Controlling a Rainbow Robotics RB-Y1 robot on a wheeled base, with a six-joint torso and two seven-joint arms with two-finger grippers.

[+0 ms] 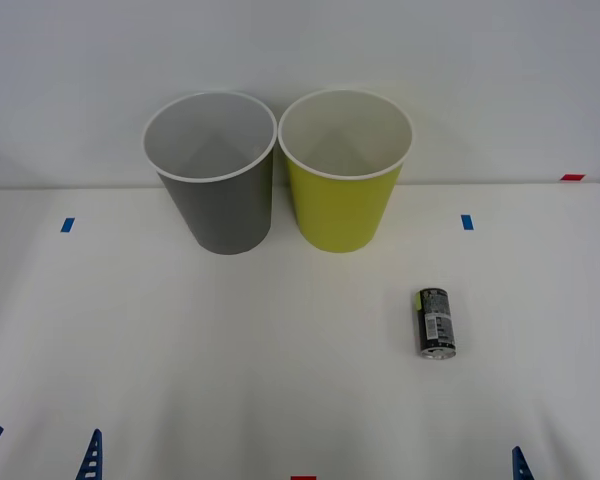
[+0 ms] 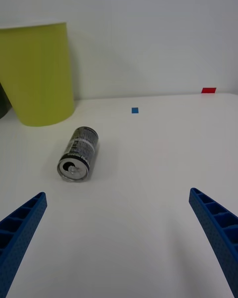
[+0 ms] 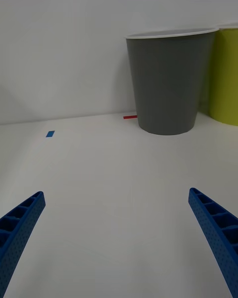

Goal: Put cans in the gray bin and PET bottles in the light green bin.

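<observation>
Black with a mottled silver-grey print, the can (image 1: 437, 323) carries a white label patch with a strip of green at one end, and its metal ends are bare silver. We see it lying on its side on the white desk (image 1: 230, 360), on our right half, nearer to us than the bins and well apart from them. In the right wrist view the can (image 2: 79, 153) turns its pull-tab top toward our right claw (image 2: 119, 238), lying ahead of it and nearer one finger than the other.

We count two bins standing upright side by side at the far part of the desk, almost touching. On our left stands the gray bin (image 1: 220, 200), dark-walled with a white rim and pale inside. Just beside it, on our right, is the light green bin (image 1: 345, 205), the same tapered round shape, yellow-green with a white rim.

Behind the desk we have a plain pale wall (image 1: 300, 50). On the desk we count two small blue tape marks (image 1: 68, 225), one toward each side, and a red mark (image 1: 572, 177) at the far right edge.

Our right claw hovers low over the near edge, fingers spread wide and holding nothing. Our left claw (image 3: 119, 238) does the same on the left, released, facing the gray bin (image 3: 168, 84).
</observation>
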